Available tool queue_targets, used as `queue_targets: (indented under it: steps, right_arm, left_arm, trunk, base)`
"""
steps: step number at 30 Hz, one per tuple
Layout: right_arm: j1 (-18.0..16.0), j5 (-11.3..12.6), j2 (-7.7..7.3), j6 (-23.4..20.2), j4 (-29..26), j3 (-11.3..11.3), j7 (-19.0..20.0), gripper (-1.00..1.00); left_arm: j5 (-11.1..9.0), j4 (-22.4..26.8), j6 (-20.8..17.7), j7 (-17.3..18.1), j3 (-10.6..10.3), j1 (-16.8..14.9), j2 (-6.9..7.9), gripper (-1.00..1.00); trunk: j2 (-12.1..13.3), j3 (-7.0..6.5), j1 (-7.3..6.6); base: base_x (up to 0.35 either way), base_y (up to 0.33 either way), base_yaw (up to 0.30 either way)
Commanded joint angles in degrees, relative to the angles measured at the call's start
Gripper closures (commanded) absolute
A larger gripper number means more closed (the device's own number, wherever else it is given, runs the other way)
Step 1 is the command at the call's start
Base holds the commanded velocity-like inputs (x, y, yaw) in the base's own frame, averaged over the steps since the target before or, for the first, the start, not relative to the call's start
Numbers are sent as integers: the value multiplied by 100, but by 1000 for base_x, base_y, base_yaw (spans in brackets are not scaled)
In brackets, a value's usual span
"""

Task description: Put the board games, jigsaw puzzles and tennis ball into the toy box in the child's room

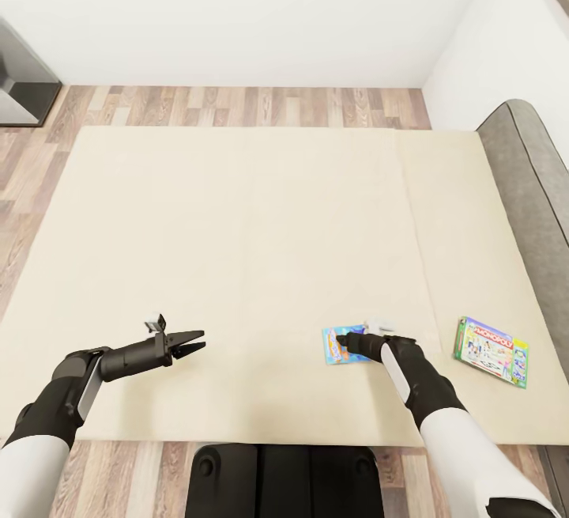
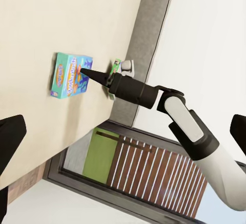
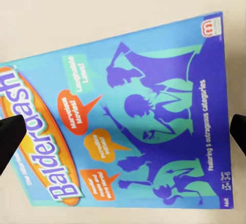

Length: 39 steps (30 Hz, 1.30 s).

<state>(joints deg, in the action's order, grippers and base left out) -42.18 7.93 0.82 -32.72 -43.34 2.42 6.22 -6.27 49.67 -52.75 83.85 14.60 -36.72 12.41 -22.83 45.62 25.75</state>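
Two board games lie on the beige bed (image 1: 237, 225) near its front edge. The blue one (image 1: 335, 346), printed "Balderdash", lies flat directly under my right gripper (image 1: 343, 338), which hovers over it, open, with its dark fingertips (image 3: 10, 137) spread to either side of the box (image 3: 128, 116). From the left wrist view the same blue box (image 2: 69, 75) sits just beyond the right gripper (image 2: 86, 73). The white-and-green Monopoly box (image 1: 491, 350) lies further right, apart from both arms. My left gripper (image 1: 194, 342) hangs open over bare mattress with nothing in it.
A grey padded headboard (image 1: 529, 170) runs along the bed's right side. Wooden floor (image 1: 237, 103) borders the far side, below a white wall. A dark grey piece of furniture (image 1: 24, 83) stands at the far left. My own dark base (image 1: 276, 478) sits against the bed's near edge.
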Motion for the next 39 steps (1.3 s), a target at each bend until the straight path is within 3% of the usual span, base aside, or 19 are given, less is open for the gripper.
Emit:
queue_targets:
  steps: [1, 39]
  right_arm:
    - [-1, 16, 7, -33, -8, 24, 15, -100]
    - [-1, 16, 22, -30, -5, 15, 11, -100]
  left_arm:
    - [-6, -1, -60, 17, -1, -2, 0, -100]
    - [-6, -1, -60, 17, -1, -2, -2, -100]
  trunk:
    - [-9, 6, 3]
    - [-9, 6, 3]
  base:
    - [0, 106, 0]
    - [0, 100, 0]
